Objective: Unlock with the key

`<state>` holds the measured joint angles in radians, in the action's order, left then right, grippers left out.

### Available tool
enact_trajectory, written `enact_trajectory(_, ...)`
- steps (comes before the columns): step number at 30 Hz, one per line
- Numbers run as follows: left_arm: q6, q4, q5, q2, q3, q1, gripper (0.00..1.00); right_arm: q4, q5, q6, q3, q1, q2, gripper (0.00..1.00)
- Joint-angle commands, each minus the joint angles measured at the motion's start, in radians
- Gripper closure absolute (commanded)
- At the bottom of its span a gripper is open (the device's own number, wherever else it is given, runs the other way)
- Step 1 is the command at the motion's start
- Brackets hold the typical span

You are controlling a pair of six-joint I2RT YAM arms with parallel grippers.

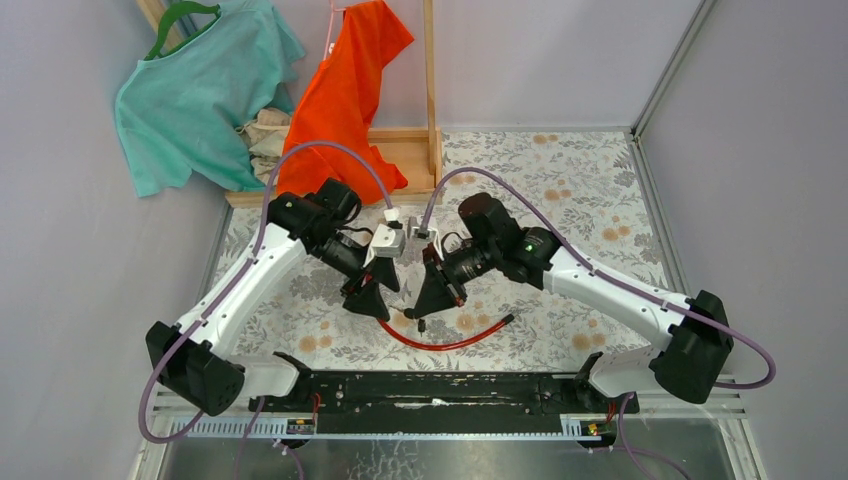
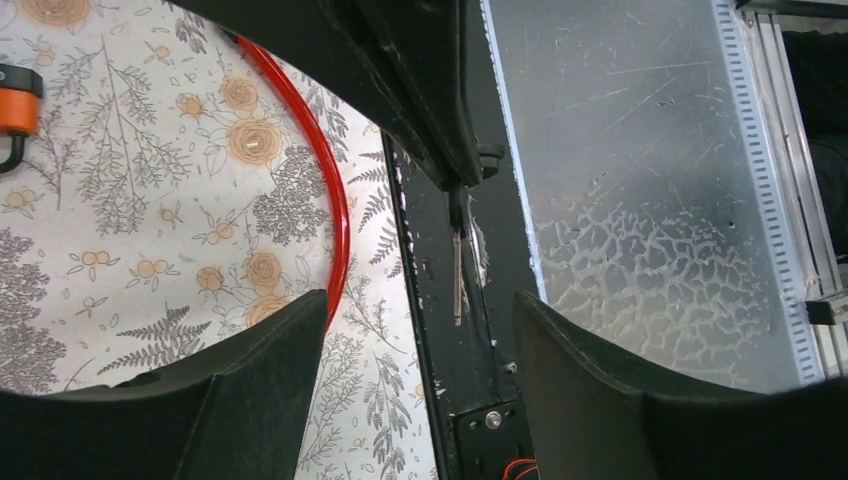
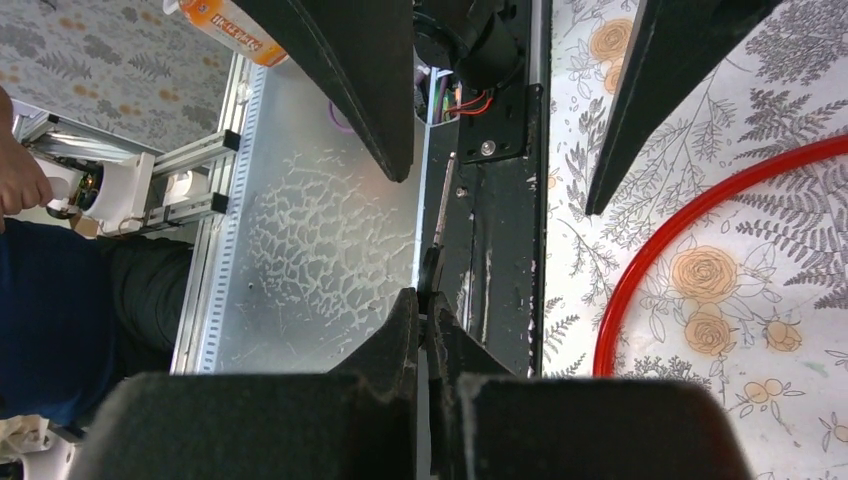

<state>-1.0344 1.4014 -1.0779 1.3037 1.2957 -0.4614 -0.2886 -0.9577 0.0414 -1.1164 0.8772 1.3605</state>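
My right gripper (image 1: pixel 432 298) is shut on the dark head of a key (image 3: pixel 430 278), whose thin metal blade (image 2: pixel 458 272) sticks out past the fingertips above the black base rail. My left gripper (image 1: pixel 368 300) hangs just left of it, jaws wide open and empty (image 2: pixel 418 300). The lock's red cable (image 1: pixel 440 343) lies in a loop on the flowered table below both grippers and also shows in both wrist views (image 2: pixel 335 200) (image 3: pixel 680 215). An orange and black lock part (image 2: pixel 15 105) sits at the far left edge of the left wrist view.
A black rail (image 1: pixel 430 390) and a metal plate (image 2: pixel 640 200) run along the near edge. A wooden rack (image 1: pixel 432 90) with a teal shirt (image 1: pixel 190 90) and an orange shirt (image 1: pixel 350 90) stands at the back left. A person's hand (image 3: pixel 20 180) shows beyond the rail.
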Motion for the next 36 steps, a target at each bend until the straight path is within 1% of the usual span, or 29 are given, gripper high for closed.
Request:
enact_trajectory(1, 0.127, -0.129, -0.004, -0.033, -0.005, -0.021, 0.3, 0.009, 0.029, -0.011, -0.062, 0.003, -0.009, 1.0)
enact_trajectory(2, 0.168, -0.156, 0.01, -0.037, -0.012, -0.025, 0.34, 0.009, 0.035, -0.011, -0.066, 0.003, -0.009, 1.0)
enact_trajectory(4, 0.204, -0.198, 0.032, -0.042, -0.022, -0.029, 0.43, 0.006, 0.042, -0.009, -0.07, 0.003, -0.008, 1.0)
enact_trajectory(7, 0.217, -0.209, 0.032, -0.04, -0.026, -0.03, 0.53, -0.007, 0.066, -0.014, -0.08, 0.003, -0.005, 1.0)
enact_trajectory(8, 0.217, -0.209, 0.029, -0.038, -0.027, -0.032, 0.58, -0.011, 0.076, -0.015, -0.083, 0.003, -0.003, 1.0)
enact_trajectory(11, 0.216, -0.209, 0.038, -0.033, -0.029, -0.041, 0.78, 0.0, 0.104, -0.009, -0.083, 0.003, -0.013, 1.0)
enact_trajectory(13, 0.213, -0.207, 0.047, -0.031, -0.032, -0.044, 0.97, 0.03, 0.13, -0.003, -0.069, 0.003, -0.028, 1.0)
enact_trajectory(14, 0.213, -0.204, 0.051, -0.029, -0.031, -0.045, 1.0, 0.045, 0.147, 0.002, -0.062, 0.003, -0.037, 1.0)
enact_trajectory(16, 0.214, -0.198, 0.053, -0.026, -0.027, -0.045, 1.0, 0.081, 0.189, 0.015, -0.043, 0.003, -0.053, 1.0)
enact_trajectory(17, 0.218, -0.197, 0.052, -0.025, -0.025, -0.045, 1.0, 0.107, 0.21, 0.026, -0.028, 0.003, -0.063, 0.97)
enact_trajectory(19, 0.234, -0.198, 0.05, -0.02, -0.017, -0.045, 1.0, 0.165, 0.243, 0.053, 0.009, 0.001, -0.085, 0.65)
enact_trajectory(20, 0.25, -0.205, 0.049, -0.017, -0.016, -0.045, 1.0, 0.199, 0.244, 0.066, 0.03, 0.0, -0.096, 0.56)
enact_trajectory(21, 0.265, -0.213, 0.048, -0.016, -0.013, -0.045, 1.0, 0.236, 0.241, 0.084, 0.053, -0.004, -0.104, 0.49)
enact_trajectory(22, 0.272, -0.215, 0.043, -0.013, -0.011, -0.045, 1.0, 0.274, 0.233, 0.103, 0.073, -0.008, -0.112, 0.46)
enact_trajectory(24, 0.285, -0.217, 0.031, -0.007, -0.005, -0.045, 1.0, 0.341, 0.214, 0.15, 0.105, -0.017, -0.121, 0.45)
enact_trajectory(26, 0.305, -0.227, 0.024, -0.005, -0.001, -0.045, 1.0, 0.396, 0.192, 0.188, 0.128, -0.025, -0.127, 0.46)
enact_trajectory(32, 0.324, -0.231, 0.02, -0.006, 0.022, -0.045, 1.0, 0.424, 0.188, 0.217, 0.147, -0.039, -0.128, 0.5)
enact_trajectory(36, 0.341, -0.236, 0.021, -0.008, 0.033, -0.045, 1.0, 0.48, 0.181, 0.256, 0.185, -0.052, -0.136, 0.53)
